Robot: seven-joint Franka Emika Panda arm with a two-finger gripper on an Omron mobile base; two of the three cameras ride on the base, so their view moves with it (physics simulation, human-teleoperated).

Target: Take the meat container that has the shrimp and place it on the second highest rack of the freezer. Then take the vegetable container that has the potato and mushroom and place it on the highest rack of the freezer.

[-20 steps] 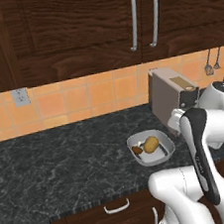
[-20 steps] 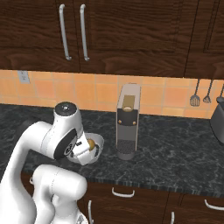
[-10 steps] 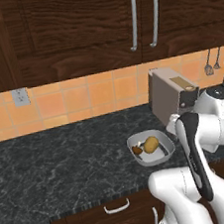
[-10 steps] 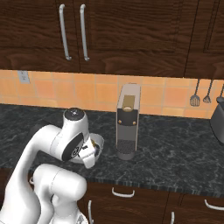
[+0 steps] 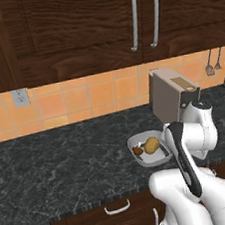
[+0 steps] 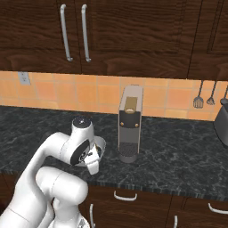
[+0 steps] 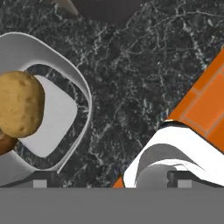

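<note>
Lowered since earlier, gripper [image 7: 109,181] spread wide; potato [image 7: 19,110] in tub [image 7: 83,94] off to its side

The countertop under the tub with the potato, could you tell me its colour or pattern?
The countertop is black stone with pale grey marbling, clearest in the hand view.

Grey coffee machine [image 6: 129,126] on dark counter [image 5: 57,172]; at least 3 utensils [image 6: 203,98] on wall.

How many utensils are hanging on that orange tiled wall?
3 in the right base view: a dark slotted spatula, a second dark utensil beside it, and a third cut off at the picture's right edge. More may hang beyond.
</note>
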